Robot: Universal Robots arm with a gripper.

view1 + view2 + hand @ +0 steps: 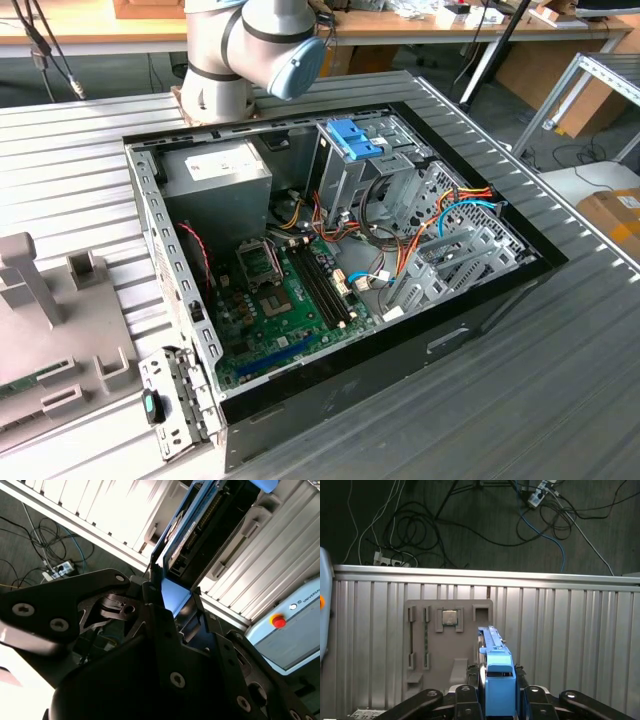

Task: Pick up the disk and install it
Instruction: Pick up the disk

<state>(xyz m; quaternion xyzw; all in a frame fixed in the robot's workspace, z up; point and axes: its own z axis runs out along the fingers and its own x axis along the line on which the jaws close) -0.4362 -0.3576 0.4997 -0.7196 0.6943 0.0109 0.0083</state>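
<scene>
A ribbed metal worktop (90, 150) carries an open computer case (330, 390) and a grey fixture tray (445, 650), with cables (445, 525) strewn over the dark floor beyond its edge. The claw (498, 694) pinches the disk (492, 640) by its blue carrier end, fingers (470, 702) pressed on both sides. Held on edge over the worktop, the disk runs lengthwise straight out from the claw, far end pointing away from the wrist.
</scene>
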